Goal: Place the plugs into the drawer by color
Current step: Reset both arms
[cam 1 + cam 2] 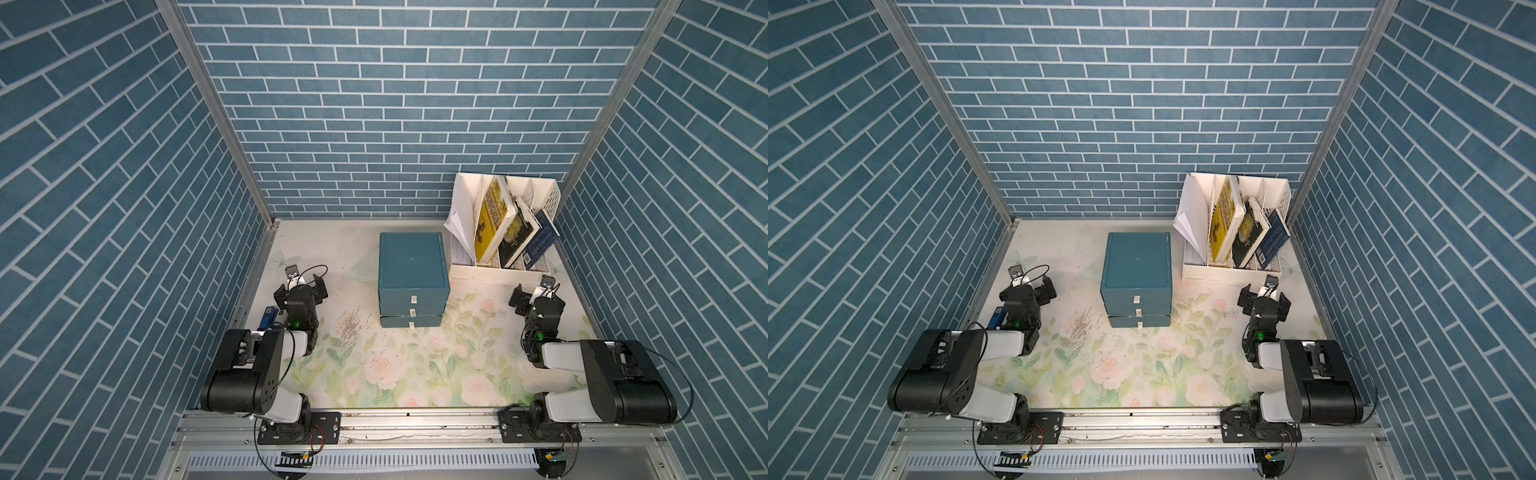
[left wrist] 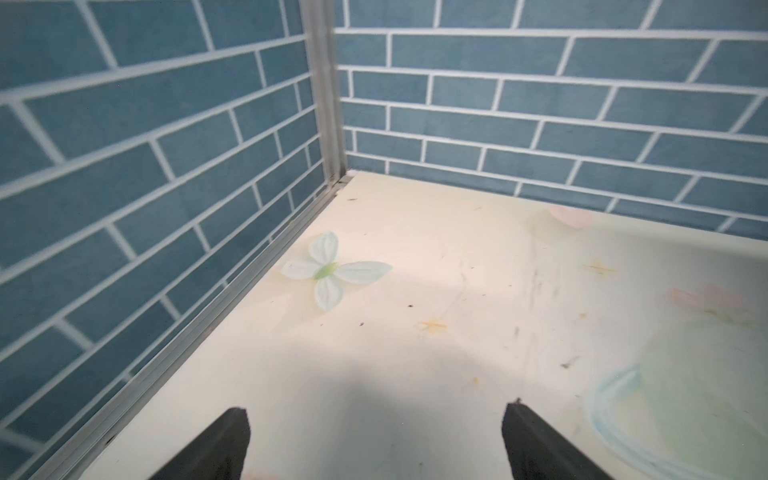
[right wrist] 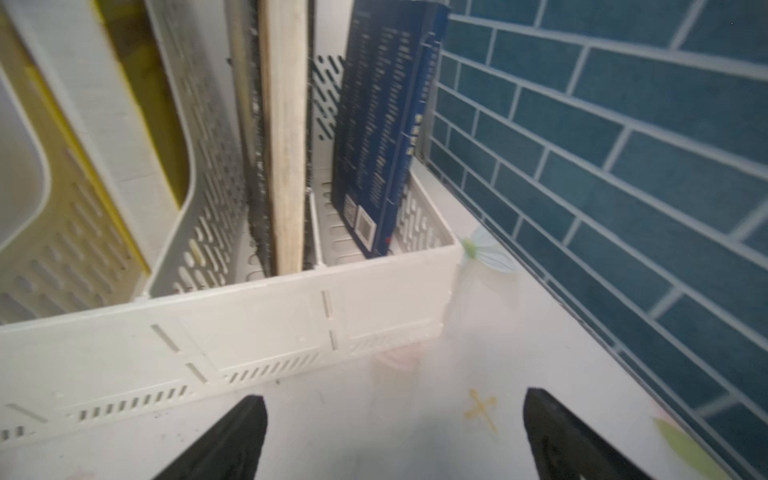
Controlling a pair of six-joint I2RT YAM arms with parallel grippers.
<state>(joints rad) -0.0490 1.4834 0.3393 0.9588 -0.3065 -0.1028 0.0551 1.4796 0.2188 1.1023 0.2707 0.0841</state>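
Note:
The drawer (image 1: pixel 411 266) (image 1: pixel 1136 262) is a dark teal three-tier cabinet at the middle back of the floral table, and its three fronts with white pull tabs look pushed in. No plugs show in any view. My left gripper (image 1: pixel 301 287) (image 1: pixel 1027 287) (image 2: pixel 376 419) hangs open over bare table left of the drawer, facing the back left corner, with nothing between its fingers. Just in front of the white book rack, my right gripper (image 1: pixel 538 294) (image 1: pixel 1264 296) (image 3: pixel 395 415) stands open and empty, right of the drawer.
A white slotted book rack (image 1: pixel 498 268) (image 1: pixel 1225 272) (image 3: pixel 249 324) with several books fills the back right corner. A blue-and-black oblong gadget (image 1: pixel 268 318) (image 1: pixel 998 316) lies by the left wall beside my left arm. Blue brick walls close off three sides.

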